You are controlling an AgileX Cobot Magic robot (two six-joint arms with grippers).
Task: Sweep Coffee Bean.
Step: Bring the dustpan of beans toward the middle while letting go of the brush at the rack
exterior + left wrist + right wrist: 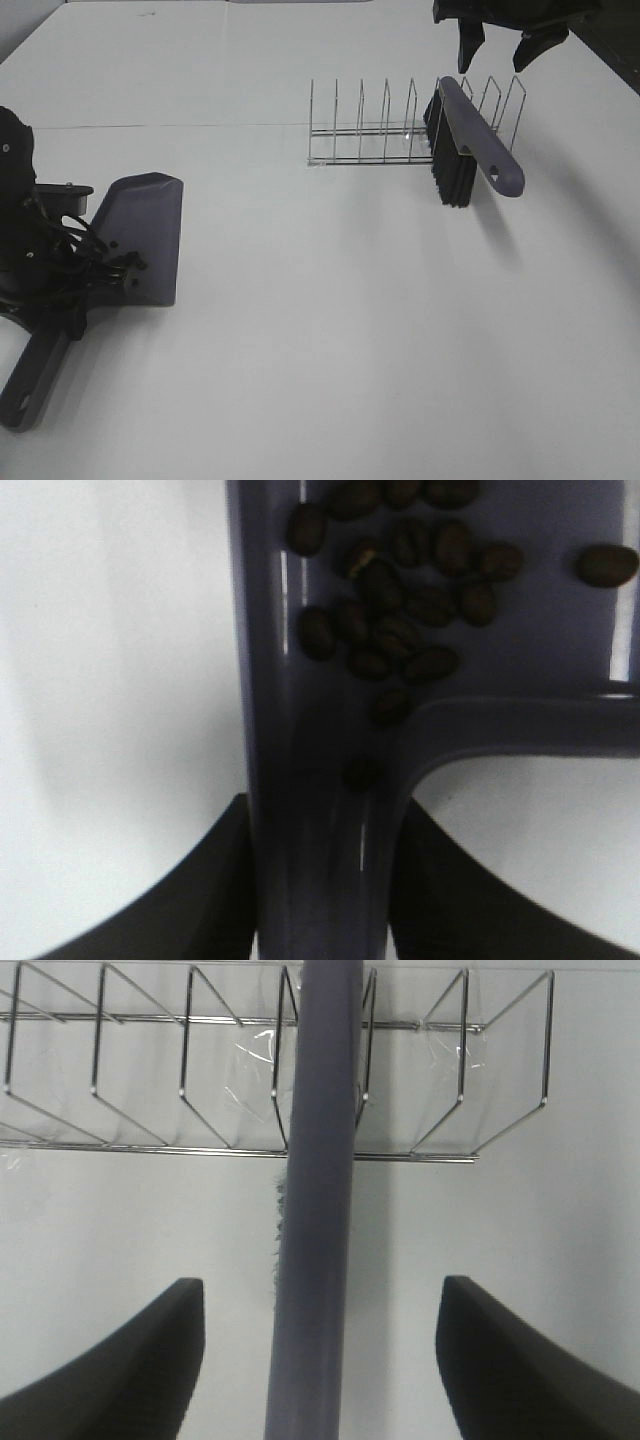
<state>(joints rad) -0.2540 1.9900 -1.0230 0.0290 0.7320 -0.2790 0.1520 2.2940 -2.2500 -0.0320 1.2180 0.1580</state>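
Observation:
The grey-purple dustpan point(140, 235) lies on the white table at the left. My left gripper point(320, 880) is shut on its handle point(325, 840). The coffee beans point(395, 590) lie as several dark ovals in the pan near the handle joint. The brush point(470, 140), with a purple handle point(318, 1200) and black bristles point(450, 170), leans in the wire rack point(400, 130) at the back right. Above it, at the top right, my right gripper point(498, 45) hangs open, its fingers apart on either side of the handle and clear of it.
The wire rack point(150, 1070) has several upright dividers and stands on the table behind the brush. The white table point(330, 340) stretches between the dustpan and the rack. A dark edge shows at the far right corner.

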